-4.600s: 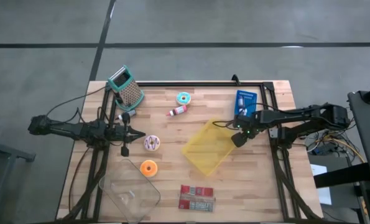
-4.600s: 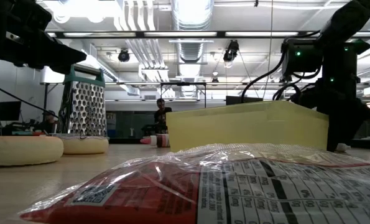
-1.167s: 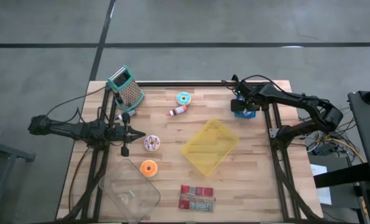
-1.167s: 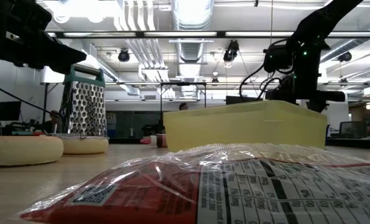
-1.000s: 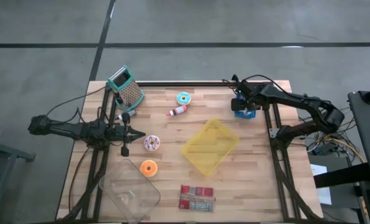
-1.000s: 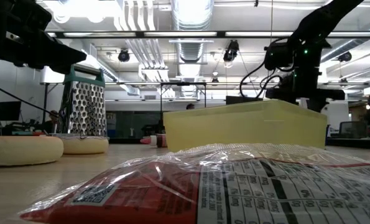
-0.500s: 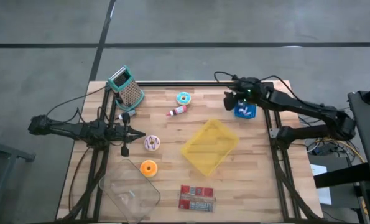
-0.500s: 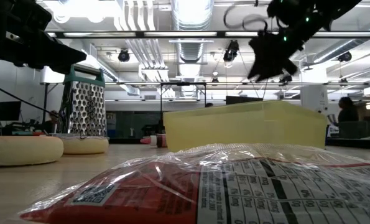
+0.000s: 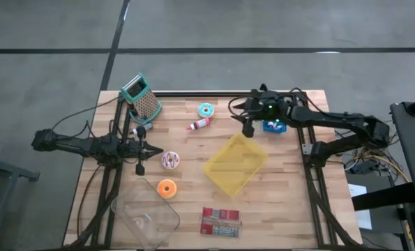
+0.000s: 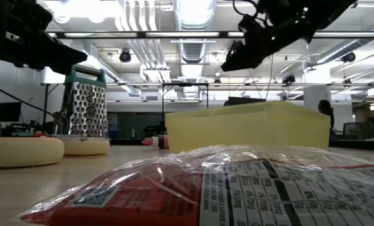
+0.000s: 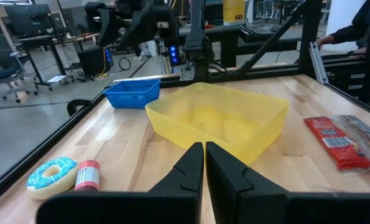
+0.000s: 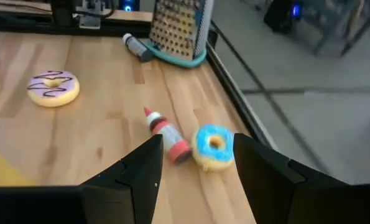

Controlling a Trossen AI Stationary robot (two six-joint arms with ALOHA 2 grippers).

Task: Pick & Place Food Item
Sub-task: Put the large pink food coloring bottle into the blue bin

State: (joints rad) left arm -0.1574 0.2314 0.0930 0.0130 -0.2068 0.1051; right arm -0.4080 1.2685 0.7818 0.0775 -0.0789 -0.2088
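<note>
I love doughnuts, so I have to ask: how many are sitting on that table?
3. A blue doughnut lies near the far edge, a white, purple-striped doughnut sits left of the yellow bin, and an orange doughnut lies just nearer than the white one. None seem hidden.

Seemingly open wood beside blue donut (image 9: 206, 109)

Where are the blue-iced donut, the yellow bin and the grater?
blue-iced donut (image 12: 213, 146), right wrist view, on its icing ring.
yellow bin (image 9: 247, 149), high view, on its rim.
grater (image 9: 147, 105), high view, on its metal face.
</note>
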